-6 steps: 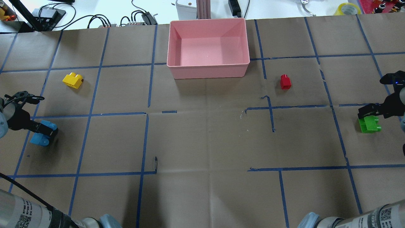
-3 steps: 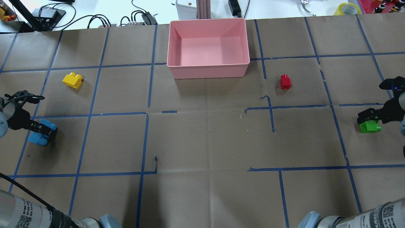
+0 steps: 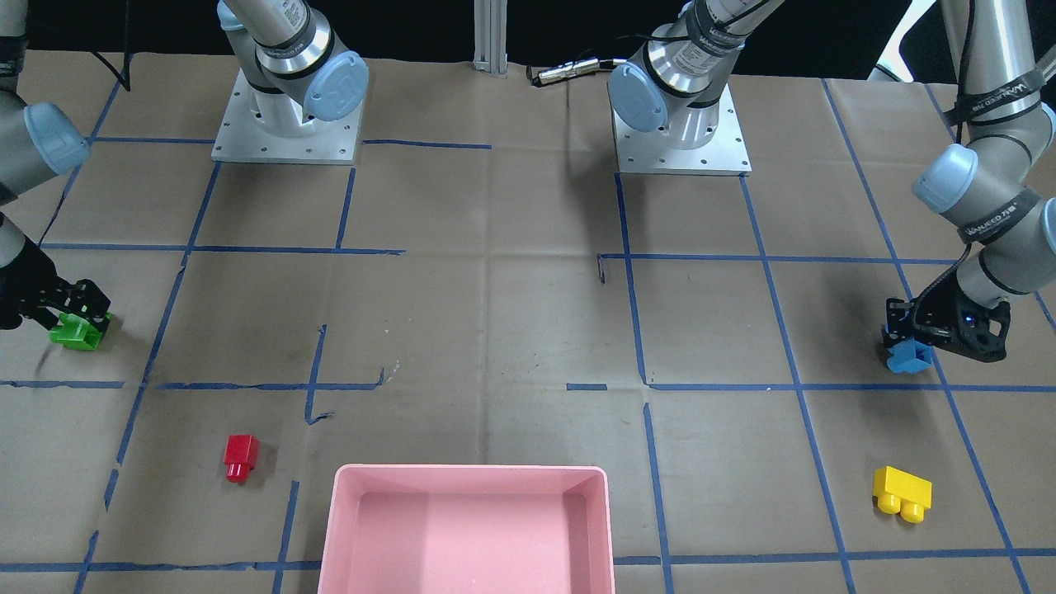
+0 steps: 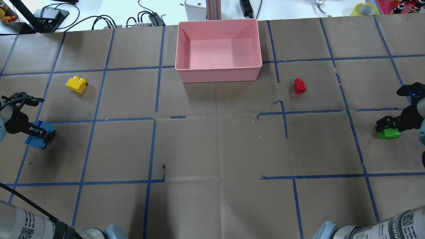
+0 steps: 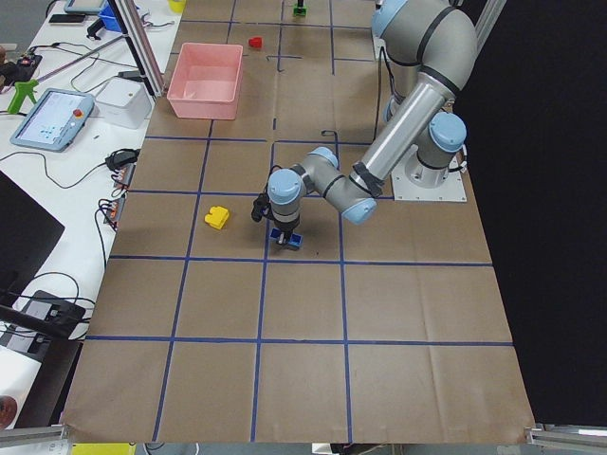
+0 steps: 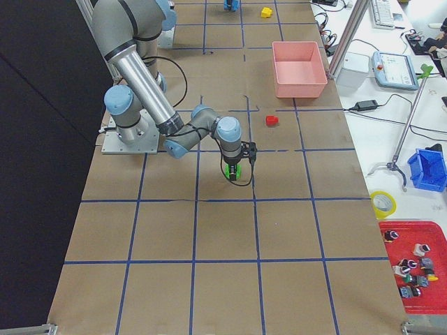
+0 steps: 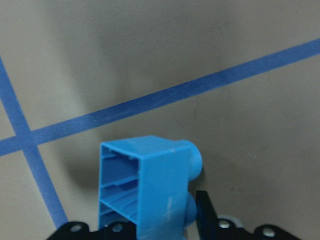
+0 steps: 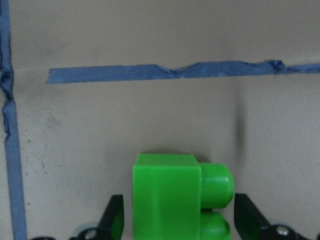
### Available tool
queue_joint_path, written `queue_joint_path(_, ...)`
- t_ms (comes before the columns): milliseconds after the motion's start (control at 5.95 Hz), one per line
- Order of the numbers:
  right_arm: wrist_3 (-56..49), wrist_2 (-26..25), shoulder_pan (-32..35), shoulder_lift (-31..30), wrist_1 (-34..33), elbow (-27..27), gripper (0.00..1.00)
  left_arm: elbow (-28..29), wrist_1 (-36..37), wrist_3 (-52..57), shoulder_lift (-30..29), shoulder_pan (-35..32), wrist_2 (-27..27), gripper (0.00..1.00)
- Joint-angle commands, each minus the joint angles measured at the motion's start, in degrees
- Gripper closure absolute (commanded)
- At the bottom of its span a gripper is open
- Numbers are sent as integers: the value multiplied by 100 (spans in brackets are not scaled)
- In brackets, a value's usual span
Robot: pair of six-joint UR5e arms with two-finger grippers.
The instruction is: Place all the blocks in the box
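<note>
Left jaws pinch the blue block (image 7: 150, 185) askew on the left part of the tabletop (image 4: 212, 149) — it could twist free before reaching the empty box (image 4: 219, 74). Right jaws straddle the green block (image 8: 167, 195) on the right part, not yet pinching — closing on rounded studs may kick it aside.

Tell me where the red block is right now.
In the overhead view the red block sits on the robot's right half of the table, just right of the pink box and off its near right corner, not touching it.
</note>
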Motion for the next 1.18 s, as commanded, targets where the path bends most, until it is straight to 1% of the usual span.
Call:
queue_joint_path(0,-17,-70,-1,-17,10,-14,68,14,-2,10,27,-1,-8,100)
queue_joint_path(168,-17,-78,8,-43,54,-23,90,84,15,10,88,-27,-16,100)
queue_joint_path(336,-17,-70,8,-96,185,-118,96,416,-80,2,219,-88,-16,100)
queue_joint_path(504,-35,-61,8,-375,786,-467,96,993,-647,-68,447,-436,1,100)
queue_joint_path(672,-35,-43,69,-743,1541,-1063,96,1765,-1488,-478,519,-901,19,100)
queue_joint_path(840,-218,0,226,-860,2201,-1608,96,2451,-2036,-1187,389,-1332,1,100)
queue_joint_path(1008,-272,-51,506,-896,2477,-2205,96,2893,-2224,-2255,231,-1928,-51,100)
